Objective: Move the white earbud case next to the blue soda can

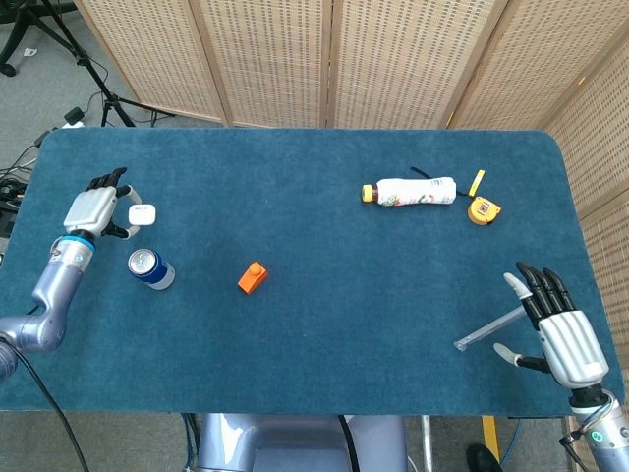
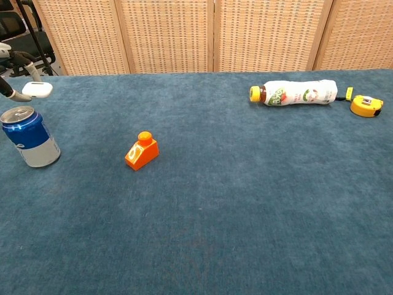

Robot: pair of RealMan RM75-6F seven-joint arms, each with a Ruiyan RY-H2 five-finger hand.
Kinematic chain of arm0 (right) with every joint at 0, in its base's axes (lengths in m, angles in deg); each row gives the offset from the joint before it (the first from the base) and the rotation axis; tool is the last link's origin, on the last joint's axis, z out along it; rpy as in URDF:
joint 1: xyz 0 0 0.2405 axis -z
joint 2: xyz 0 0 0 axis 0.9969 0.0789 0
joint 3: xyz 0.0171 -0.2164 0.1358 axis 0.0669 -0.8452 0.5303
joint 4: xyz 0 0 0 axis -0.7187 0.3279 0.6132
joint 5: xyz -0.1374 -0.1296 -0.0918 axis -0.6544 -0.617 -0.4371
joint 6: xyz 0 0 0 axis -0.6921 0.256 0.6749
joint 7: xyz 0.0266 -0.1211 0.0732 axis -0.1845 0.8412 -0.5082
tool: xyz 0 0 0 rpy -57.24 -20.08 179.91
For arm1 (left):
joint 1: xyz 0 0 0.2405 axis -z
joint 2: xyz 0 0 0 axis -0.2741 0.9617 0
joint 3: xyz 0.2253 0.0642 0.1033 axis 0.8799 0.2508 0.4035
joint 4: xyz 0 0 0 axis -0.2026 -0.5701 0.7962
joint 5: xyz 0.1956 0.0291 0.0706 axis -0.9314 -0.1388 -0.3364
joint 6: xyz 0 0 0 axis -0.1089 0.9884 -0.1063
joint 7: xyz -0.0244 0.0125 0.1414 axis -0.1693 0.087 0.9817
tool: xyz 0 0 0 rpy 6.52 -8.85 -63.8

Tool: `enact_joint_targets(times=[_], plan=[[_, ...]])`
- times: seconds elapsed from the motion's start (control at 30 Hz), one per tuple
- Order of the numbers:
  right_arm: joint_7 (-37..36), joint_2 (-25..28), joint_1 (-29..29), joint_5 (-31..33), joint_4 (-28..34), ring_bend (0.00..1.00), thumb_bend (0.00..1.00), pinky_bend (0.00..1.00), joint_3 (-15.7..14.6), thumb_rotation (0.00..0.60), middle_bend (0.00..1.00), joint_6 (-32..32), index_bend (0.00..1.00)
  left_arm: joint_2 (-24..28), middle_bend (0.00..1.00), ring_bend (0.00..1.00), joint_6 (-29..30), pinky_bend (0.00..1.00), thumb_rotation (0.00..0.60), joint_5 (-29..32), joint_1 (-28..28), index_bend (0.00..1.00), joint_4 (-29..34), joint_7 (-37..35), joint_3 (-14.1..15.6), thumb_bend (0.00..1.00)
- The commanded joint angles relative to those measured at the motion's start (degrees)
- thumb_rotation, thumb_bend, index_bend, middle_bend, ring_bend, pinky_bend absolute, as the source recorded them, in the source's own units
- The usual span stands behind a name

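Observation:
My left hand (image 1: 93, 209) holds the white earbud case (image 1: 142, 212) at the table's left side, just behind the blue soda can (image 1: 149, 267). In the chest view the earbud case (image 2: 37, 90) hangs a little above and behind the soda can (image 2: 29, 136), with only the fingers (image 2: 11, 61) of my left hand showing at the frame's left edge. My right hand (image 1: 558, 329) hovers open at the table's near right corner, holding nothing.
An orange block (image 1: 253, 277) sits right of the can. A white drink bottle (image 1: 411, 191) lies on its side at the back right beside a yellow tape measure (image 1: 483, 209). A clear straw (image 1: 496, 325) lies near my right hand. Wicker screens stand behind the blue table (image 1: 324, 324).

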Motion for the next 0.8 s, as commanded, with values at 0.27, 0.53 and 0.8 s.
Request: enact_joint_targets(times=[0.27, 0.53, 0.8], plan=[[1.9, -0.7, -0.3, -0.4, 0.2, 0.00, 0.00, 0.00, -0.4, 0.600, 0.00, 0.9, 0.00, -3.4, 0.00, 0.00, -2.9, 0.00, 0.600, -9.2, -0.4, 0.61, -7.7, -12.5, 3.3, 0.36], [3.7, -1.4, -0.4, -0.7, 0.3, 0.00, 0.00, 0.00, -0.7, 0.600, 0.00, 1.5, 0.00, -6.4, 0.00, 0.00, -3.0, 0.00, 0.600, -14.1, 0.3, 0.61, -12.9, -18.1, 6.0, 0.36], [4.9, -1.9, -0.5, -0.9, 0.7, 0.00, 0.00, 0.00, -0.9, 0.600, 0.00, 1.8, 0.00, -9.0, 0.00, 0.00, -3.4, 0.00, 0.600, -16.4, 1.2, 0.60, -15.9, -23.1, 7.2, 0.34]])
